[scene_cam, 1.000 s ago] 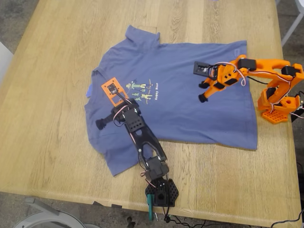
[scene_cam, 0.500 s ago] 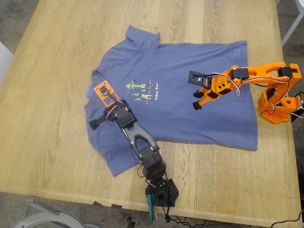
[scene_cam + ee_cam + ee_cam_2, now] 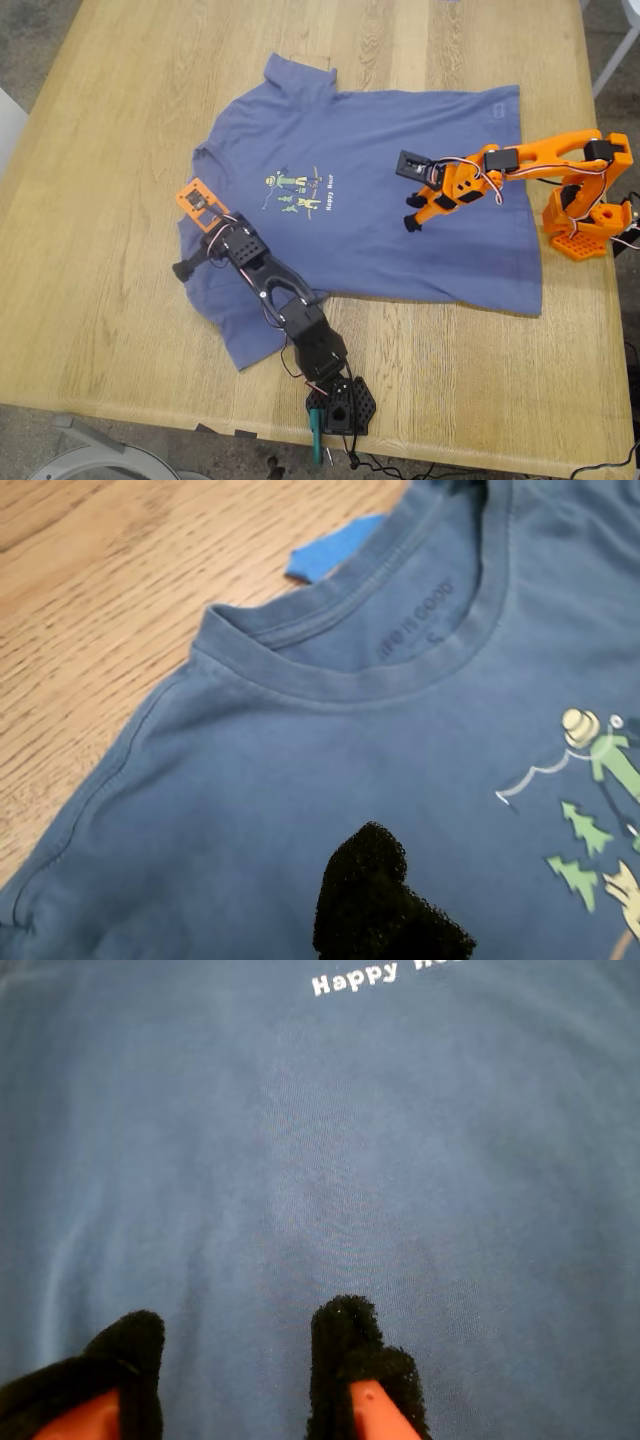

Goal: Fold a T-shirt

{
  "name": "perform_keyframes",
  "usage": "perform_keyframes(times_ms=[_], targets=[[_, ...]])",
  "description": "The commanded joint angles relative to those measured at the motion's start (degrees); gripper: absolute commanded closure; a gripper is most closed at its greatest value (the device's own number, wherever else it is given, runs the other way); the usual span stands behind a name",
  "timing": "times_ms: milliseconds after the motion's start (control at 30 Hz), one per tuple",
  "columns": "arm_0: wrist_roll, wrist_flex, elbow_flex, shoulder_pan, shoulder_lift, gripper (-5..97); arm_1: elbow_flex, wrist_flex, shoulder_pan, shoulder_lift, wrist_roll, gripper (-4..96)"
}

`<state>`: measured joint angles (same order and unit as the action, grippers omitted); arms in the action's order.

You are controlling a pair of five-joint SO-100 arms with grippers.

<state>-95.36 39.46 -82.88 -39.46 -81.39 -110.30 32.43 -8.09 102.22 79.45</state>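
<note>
t-shirt (image 3: 400, 190) flat on wooden table (image 3: 110, 200), long axis across exterior view, collar (image 3: 330, 675) toward its left. first gripper (image 3: 185, 268) nearer collar, spread cannot tell. second gripper (image 3: 235, 1360) over mid-body, fingers parted, holding nothing.

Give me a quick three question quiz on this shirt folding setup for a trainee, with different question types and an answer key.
1. True or false: the T-shirt lies spread on the table with its print facing up.
2. What lies on the wood just beside the collar? A: a blue scrap. B: a pen. C: a cup.
3. Fill in: the jaws of my second gripper, above the shirt, are ____.

Key: 1 true; 2 A; 3 open.
</note>
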Motion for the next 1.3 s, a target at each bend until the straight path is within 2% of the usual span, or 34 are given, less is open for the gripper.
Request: perform_keyframes(times_ms=[0,467,1033,1267], targets=[[-0.9,-3.3,7.5,-0.2,0.6,14,1.3,-0.7,0.3,-0.2,-0.6,65.3],[-1.9,2.4,33.0,0.2,22.6,15,5.8,-0.7,-1.4,-5.7,-1.5,65.7],[-1.8,5.1,40.3,2.7,33.6,16,6.9,-2.4,-1.9,-9.6,-1.8,66.1],[-1.3,13.7,63.4,3.3,48.5,16,6.2,-3.1,-2.1,-9.8,-1.9,66.9]])
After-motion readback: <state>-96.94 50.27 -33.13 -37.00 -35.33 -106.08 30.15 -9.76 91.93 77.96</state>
